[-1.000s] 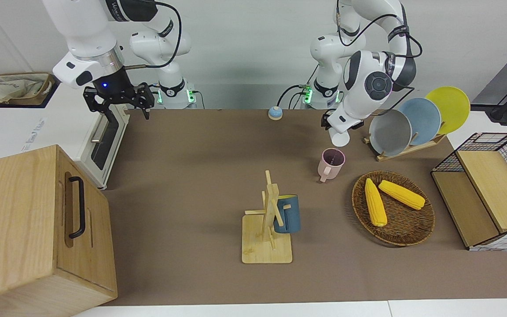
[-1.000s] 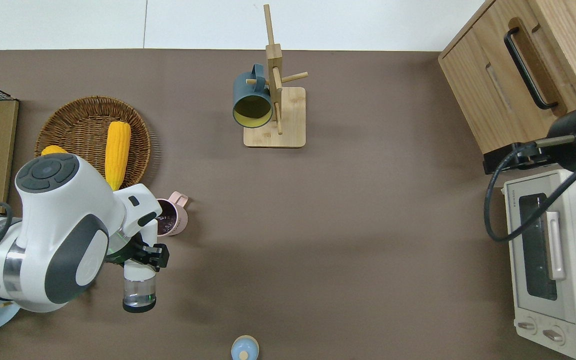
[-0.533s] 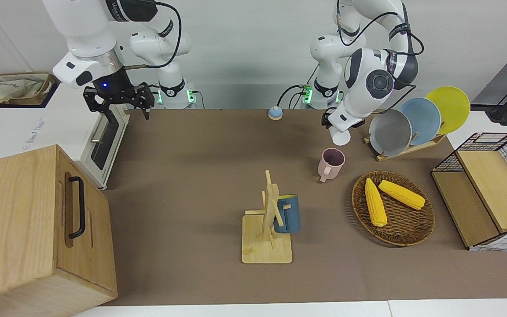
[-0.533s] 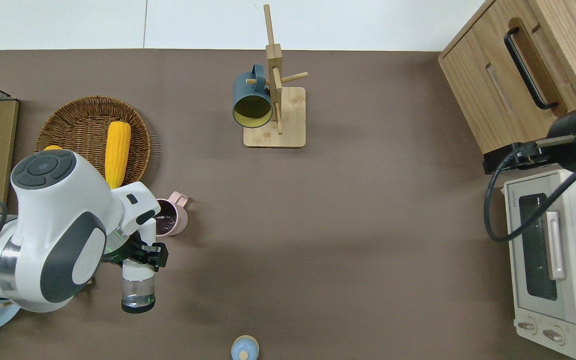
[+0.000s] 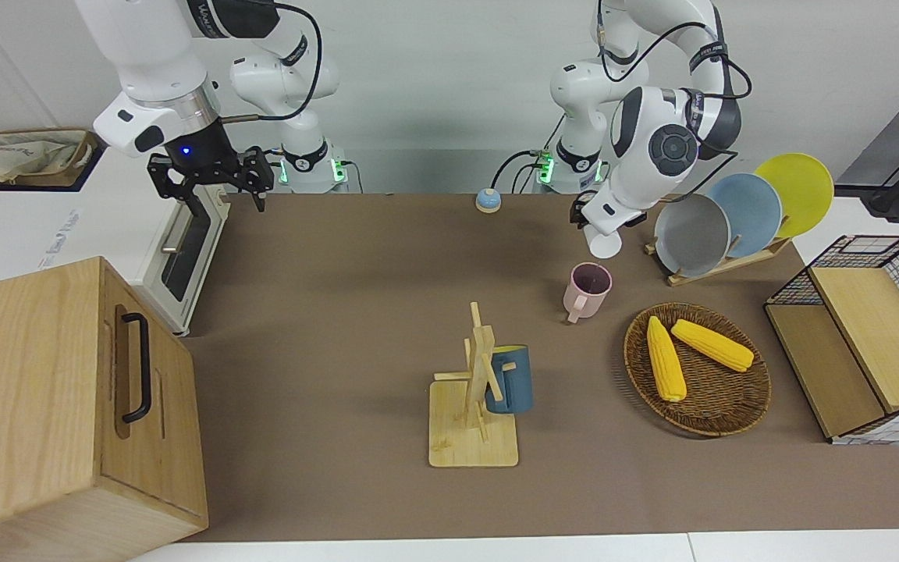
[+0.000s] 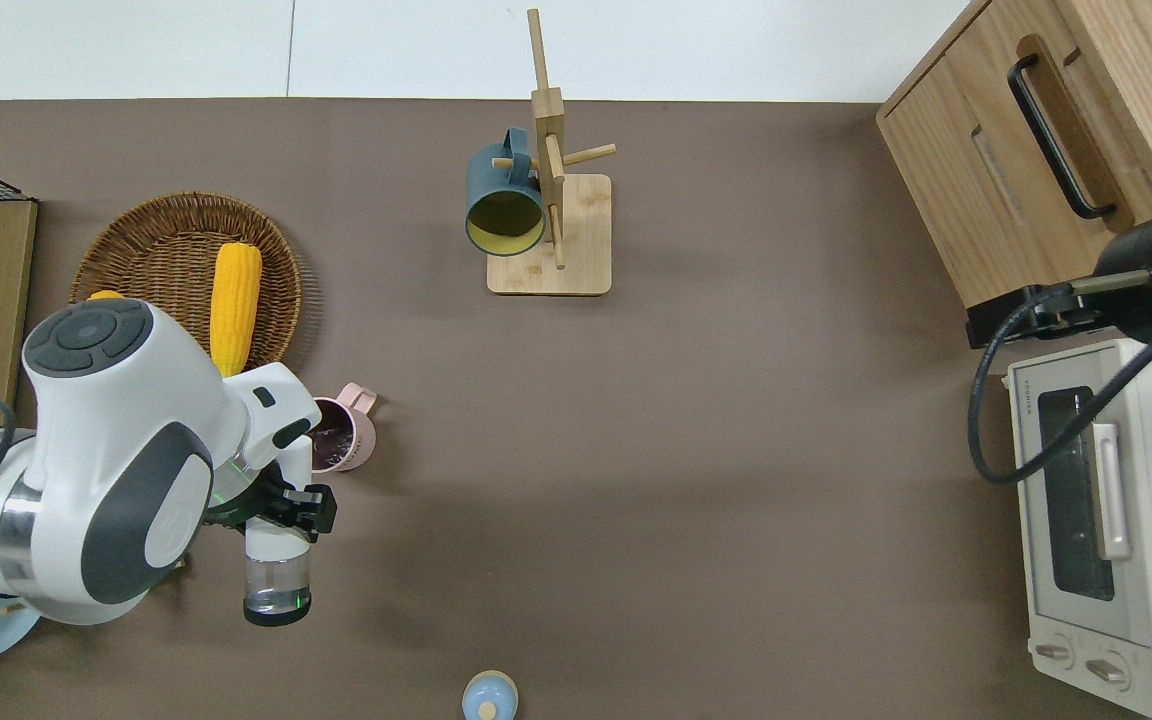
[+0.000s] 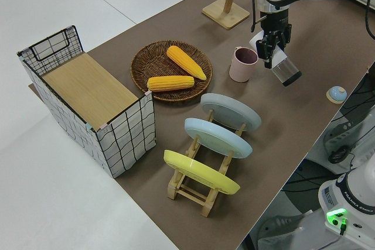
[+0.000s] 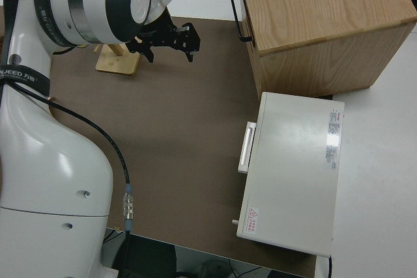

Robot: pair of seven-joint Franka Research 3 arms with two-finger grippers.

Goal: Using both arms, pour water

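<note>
While left claw [image 6: 281,510] grips tilted clear cup [image 6: 277,585] beside pink mug [image 6: 361,440], right side and front views show parked right claw [image 8: 172,40] spread.

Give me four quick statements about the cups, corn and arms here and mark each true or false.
1. The left gripper holds a clear cup tilted on its side. True.
2. The pink mug hangs on the wooden rack. False: it stands on the table; the blue mug hangs there.
3. Two corn cobs lie in the wicker basket. True.
4. The right gripper holds a plate. False: it is open and empty.
</note>
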